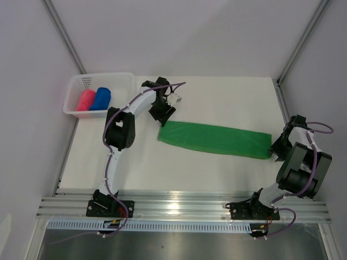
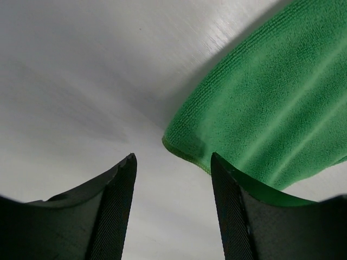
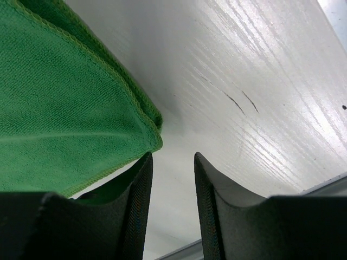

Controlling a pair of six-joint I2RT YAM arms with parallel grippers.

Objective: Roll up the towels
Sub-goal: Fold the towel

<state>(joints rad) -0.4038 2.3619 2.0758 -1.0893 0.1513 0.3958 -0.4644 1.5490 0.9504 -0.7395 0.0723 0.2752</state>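
**Inspector:** Overhead view, findings?

**Recorder:** The green towel (image 1: 217,140) lay folded into a long flat strip across the white table (image 1: 217,97), with open tabletop along both long sides. The left gripper (image 1: 162,112) stood at its left end. The right gripper (image 1: 278,147) stood at its right end, near the table's edge. The pink towel (image 1: 85,101) and blue towel (image 1: 101,98) sat rolled, side by side, in the white mesh basket (image 1: 103,76) at the far left corner.

**Inspector:** Left wrist?

**Recorder:** The left gripper (image 2: 172,162) had its jaws spread, with bare table (image 2: 81,65) between them. The green towel (image 2: 271,108) showed a hemmed corner just beside one finger and a ribbed, plush weave.

**Inspector:** Right wrist?

**Recorder:** The right gripper (image 3: 172,158) had its jaws parted and pinched nothing. The green towel (image 3: 65,97) showed a layered, stitched corner at one fingertip. The table (image 3: 271,135) was grained and bore two dark scratches (image 3: 238,103).
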